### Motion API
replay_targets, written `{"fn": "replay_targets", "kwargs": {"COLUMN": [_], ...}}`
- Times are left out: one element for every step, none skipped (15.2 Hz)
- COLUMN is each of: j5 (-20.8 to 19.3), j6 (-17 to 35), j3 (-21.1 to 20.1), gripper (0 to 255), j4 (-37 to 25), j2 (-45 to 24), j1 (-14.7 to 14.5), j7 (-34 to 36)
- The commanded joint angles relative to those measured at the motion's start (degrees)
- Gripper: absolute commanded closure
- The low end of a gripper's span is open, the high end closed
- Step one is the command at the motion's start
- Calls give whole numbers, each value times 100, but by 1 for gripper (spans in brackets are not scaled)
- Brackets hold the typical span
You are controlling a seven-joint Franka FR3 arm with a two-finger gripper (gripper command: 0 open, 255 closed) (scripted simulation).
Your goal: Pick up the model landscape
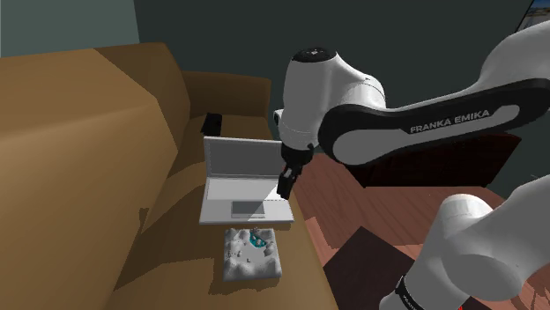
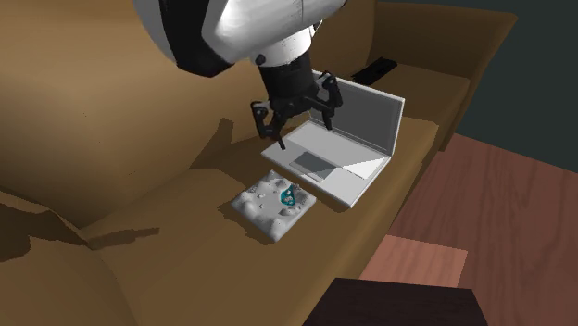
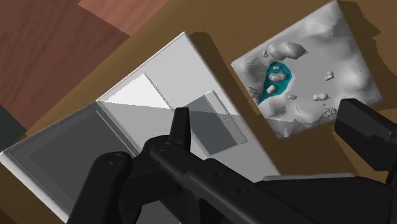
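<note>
Shoulder view sits high behind the arm (image 1: 441,123), looking down along the sofa (image 1: 79,176) seat. Second exterior view hangs closer, off the seat's front edge, facing the backrest. Wrist view stares down from close above. All three share the laptop (image 1: 238,189) and model landscape (image 1: 251,255) near that front edge.

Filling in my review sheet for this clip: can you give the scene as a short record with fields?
surface: brown sofa seat
target: model landscape, a grey relief tile with a teal pond, lying flat on the seat
neighbour: open grey laptop, next to the landscape
other: small black object on the seat behind the laptop
gripper: gripper open, hanging over the laptop's base, clear of the landscape
task state: landscape not yet grasped
</note>
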State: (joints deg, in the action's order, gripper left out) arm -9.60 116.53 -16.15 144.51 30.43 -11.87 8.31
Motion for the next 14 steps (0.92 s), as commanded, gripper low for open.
{"fn": "replay_targets", "kwargs": {"j5": [-158, -252, -358, -478, -613, -765, -936, -1127, -1340, -1574, -1832, -2113, -2414, -2731], "j6": [392, 551, 707, 858, 1005, 1144, 1276, 1399, 1510, 1609, 1693, 1759, 1807, 1835], "j3": [-213, -327, -444, -562, -683, -805, -928, -1050, -1171, -1293, -1407, -1513, -1605, -1684], "gripper": [0, 0, 0, 0, 0, 0, 0, 0, 0, 0, 0, 0, 0, 0], "j4": [116, 133, 144, 150, 149, 143, 129, 109, 82, 46, 3, -49, -109, -178], "j2": [-277, -431, -591, -757, -929, -1108, -1294, -1487, -1688, -1897, -2114, -2341, -2577, -2822], "j1": [-51, -68, -78, -82, -80, -72, -59, -42, -22, 4, 26, 43, 50, 45], "j7": [107, 175, 252, 337, 434, 542, 662, 797, 946, 1109, 1288, 1481, 1686, 1899]}}
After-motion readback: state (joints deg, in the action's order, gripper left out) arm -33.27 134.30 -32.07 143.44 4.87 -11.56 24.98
